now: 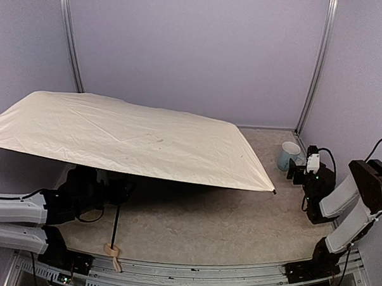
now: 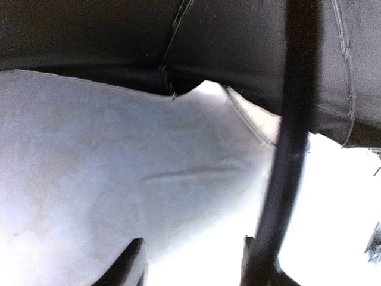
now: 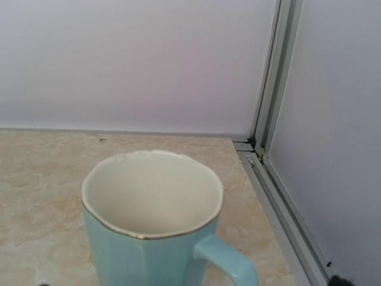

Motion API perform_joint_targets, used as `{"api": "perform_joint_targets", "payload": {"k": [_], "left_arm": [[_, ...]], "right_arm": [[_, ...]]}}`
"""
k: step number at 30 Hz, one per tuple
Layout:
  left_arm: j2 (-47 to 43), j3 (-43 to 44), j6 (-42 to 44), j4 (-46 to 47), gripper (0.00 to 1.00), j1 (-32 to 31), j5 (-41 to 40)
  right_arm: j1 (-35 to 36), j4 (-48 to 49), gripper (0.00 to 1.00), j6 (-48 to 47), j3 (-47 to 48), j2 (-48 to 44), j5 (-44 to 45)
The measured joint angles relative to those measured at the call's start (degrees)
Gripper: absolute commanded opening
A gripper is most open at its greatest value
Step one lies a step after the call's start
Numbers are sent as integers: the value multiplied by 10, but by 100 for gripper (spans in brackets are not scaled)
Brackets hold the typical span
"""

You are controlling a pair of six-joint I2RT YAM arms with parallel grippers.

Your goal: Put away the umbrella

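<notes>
We hold the left gripper (image 2: 193, 268) under the umbrella (image 1: 128, 137), fingers (image 2: 134, 265) apart beside its shaft (image 2: 289, 149), to fold it; the right gripper (image 1: 294, 171) is open and still by the mug.

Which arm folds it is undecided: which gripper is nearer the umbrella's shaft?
Left. The left gripper is under the canopy beside the shaft; the right gripper is far off, by the mug.

No text, label, brand or number can be read in any view. The umbrella (image 1: 128, 137) and the light-blue mug (image 3: 143, 256) show plain, unmarked surfaces.
</notes>
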Motion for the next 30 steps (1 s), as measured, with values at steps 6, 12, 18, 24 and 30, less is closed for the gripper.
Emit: {"api": "perform_joint_targets", "payload": {"k": [6, 12, 18, 24, 30], "left_arm": [[20, -9, 15, 30, 0, -8, 18], [20, -9, 5, 53, 0, -9, 7], [23, 23, 18, 50, 0, -9, -12], [38, 92, 55, 89, 0, -9, -12], [111, 174, 79, 189, 0, -8, 15]], "right_arm": [[0, 0, 100, 0, 0, 0, 0], [0, 0, 100, 0, 0, 0, 0], [0, -32, 100, 0, 0, -30, 5], [0, -247, 96, 25, 94, -202, -4], [0, -417, 87, 66, 198, -276, -108]]}}
